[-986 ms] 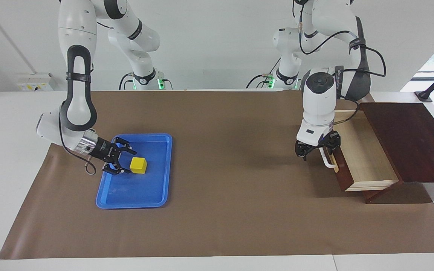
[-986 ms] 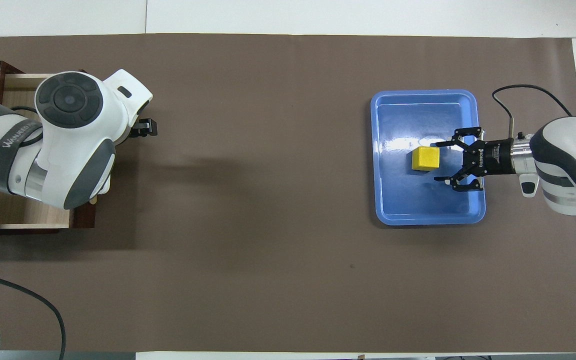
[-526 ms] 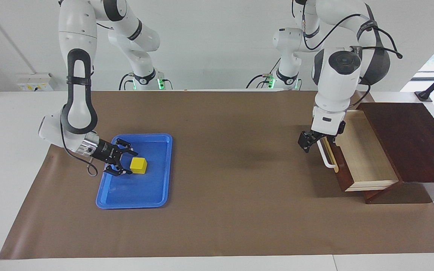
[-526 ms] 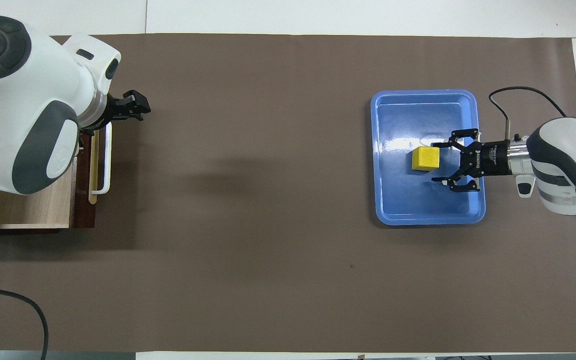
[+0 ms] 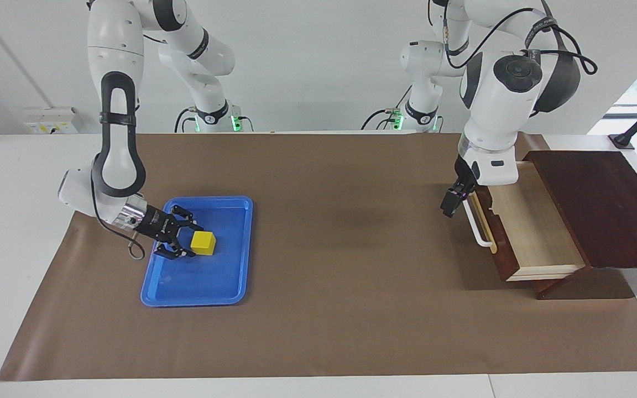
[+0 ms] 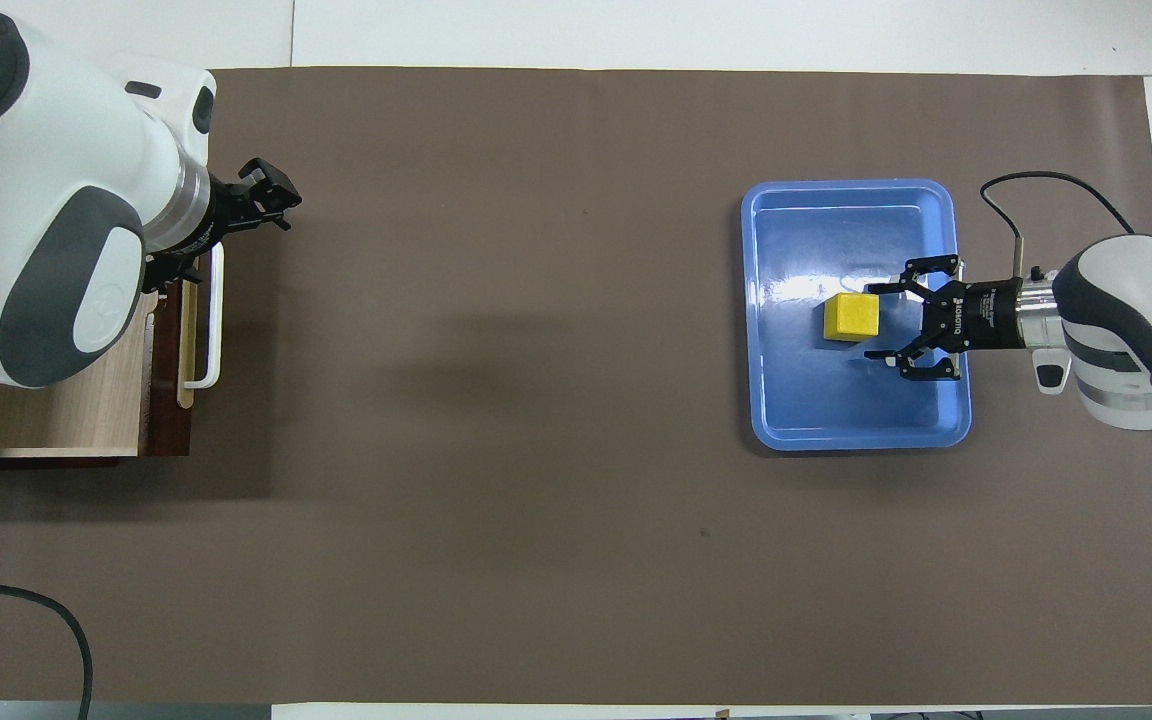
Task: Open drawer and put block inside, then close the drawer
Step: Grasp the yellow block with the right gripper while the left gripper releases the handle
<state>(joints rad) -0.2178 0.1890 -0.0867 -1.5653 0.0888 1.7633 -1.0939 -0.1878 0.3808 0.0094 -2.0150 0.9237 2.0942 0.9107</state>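
Observation:
The yellow block [image 5: 203, 242] lies in the blue tray [image 5: 197, 282], and it also shows in the overhead view [image 6: 851, 316]. My right gripper [image 5: 188, 241] is low in the tray, open, its fingers on either side of the block's edge toward the right arm's end; touching cannot be told. In the overhead view my right gripper [image 6: 882, 322] sits beside the block. The drawer [image 5: 505, 258] stands pulled out, showing its pale inside [image 5: 528, 226] and white handle [image 5: 478, 229]. My left gripper [image 5: 449, 205] is open and empty, up in the air by the handle's end farther from the robots; it also shows overhead [image 6: 268, 192].
The dark wooden box [image 5: 600, 204] stands at the left arm's end of the table. Brown paper [image 5: 340, 249] covers the table between tray and drawer. A cable [image 6: 1036, 190] loops from the right wrist.
My left gripper has risen and turned. The right gripper has stayed open by the block.

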